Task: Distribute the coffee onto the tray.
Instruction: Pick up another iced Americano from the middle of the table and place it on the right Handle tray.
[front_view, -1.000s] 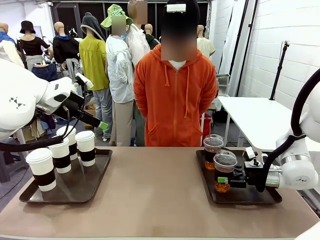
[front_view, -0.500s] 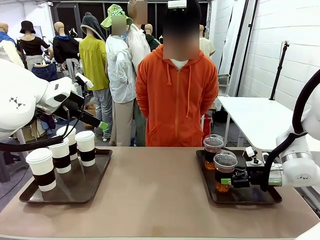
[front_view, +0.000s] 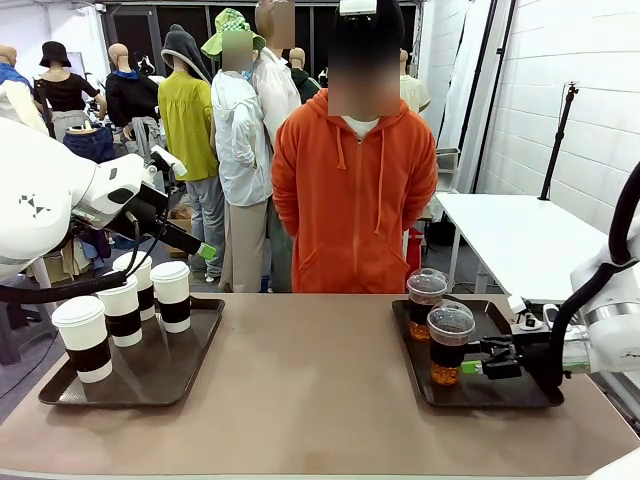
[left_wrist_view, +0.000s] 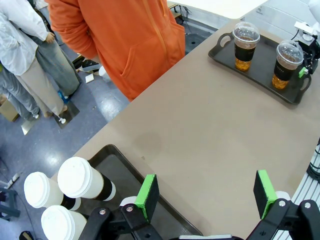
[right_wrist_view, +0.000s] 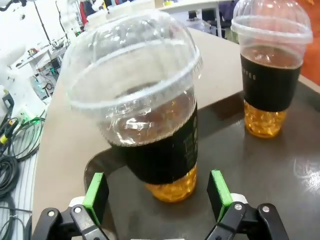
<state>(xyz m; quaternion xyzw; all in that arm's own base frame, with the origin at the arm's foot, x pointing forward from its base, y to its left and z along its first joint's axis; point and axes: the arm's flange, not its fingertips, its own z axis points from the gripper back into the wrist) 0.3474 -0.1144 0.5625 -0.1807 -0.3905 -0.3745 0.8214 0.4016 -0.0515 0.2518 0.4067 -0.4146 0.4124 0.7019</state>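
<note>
Two clear dome-lidded cups of coffee stand on the right tray (front_view: 500, 398), the near cup (front_view: 449, 342) and the far cup (front_view: 425, 303). My right gripper (front_view: 472, 367) is open just right of the near cup and apart from it. In the right wrist view the near cup (right_wrist_view: 150, 115) stands upright just beyond the green pads (right_wrist_view: 96, 190), with the far cup (right_wrist_view: 270, 75) behind. Several white paper cups (front_view: 122, 310) with brown sleeves stand on the left tray (front_view: 60, 392). My left gripper (front_view: 203, 250) hangs open above that tray, pads (left_wrist_view: 147, 191) wide apart and nothing between them.
A person in an orange hoodie (front_view: 350, 200) stands at the far edge, hands behind the back. The brown tabletop (front_view: 310, 380) lies bare between the trays. A white table (front_view: 520, 240) stands behind on the right. Cables (right_wrist_view: 15, 150) lie on the floor beside the table.
My right gripper has opened, let go of the near clear cup and drawn back to the right. The cup stays upright on the tray. The left arm has not moved.
</note>
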